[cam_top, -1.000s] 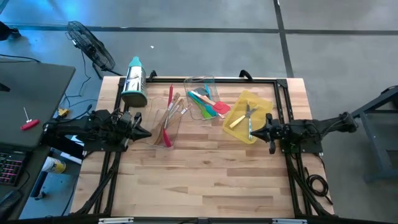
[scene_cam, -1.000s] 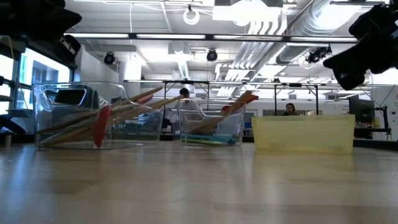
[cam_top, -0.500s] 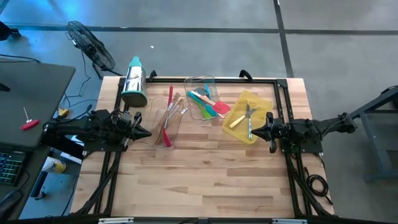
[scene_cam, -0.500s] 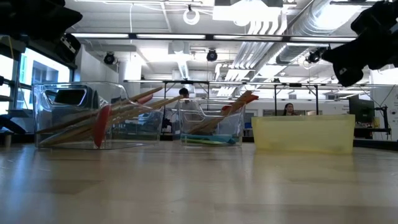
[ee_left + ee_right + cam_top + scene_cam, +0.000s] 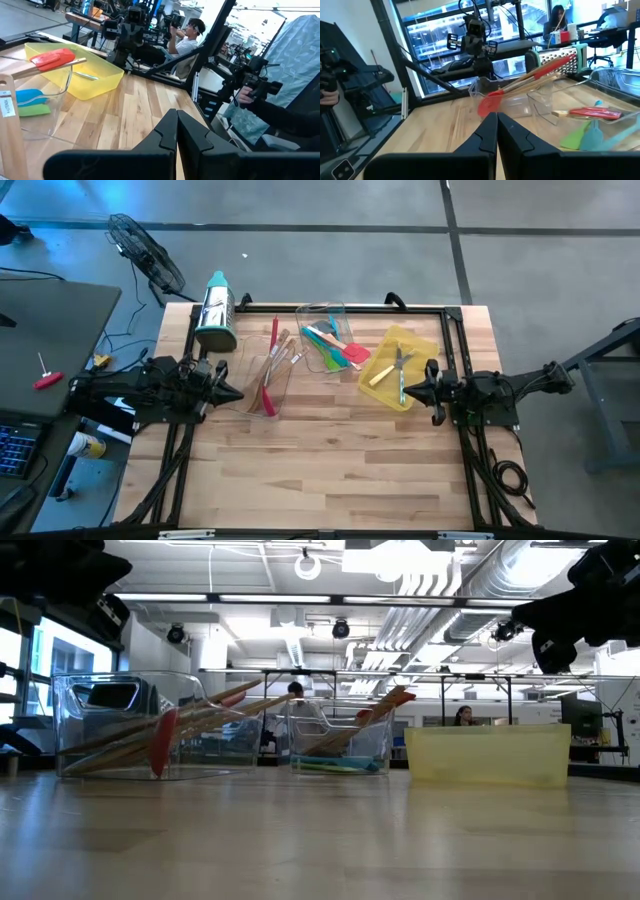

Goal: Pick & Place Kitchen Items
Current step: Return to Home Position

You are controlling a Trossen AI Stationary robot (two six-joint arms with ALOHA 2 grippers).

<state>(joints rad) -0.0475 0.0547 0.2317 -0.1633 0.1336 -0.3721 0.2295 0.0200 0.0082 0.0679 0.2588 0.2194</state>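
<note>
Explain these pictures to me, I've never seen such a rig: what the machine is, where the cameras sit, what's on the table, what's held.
This is a robot with two arms at a wooden table. One picture looks straight down, one looks level across the tabletop, and two come from wrist cameras, looking past each arm's own fingers. The left gripper is at the table's left edge, the right gripper at its right; both are shut and hold nothing. One clear bin holds wooden spoons and a red spatula, a second clear bin coloured spatulas, a yellow tray metal cutlery. A steel grater sits near the first bin.
</note>
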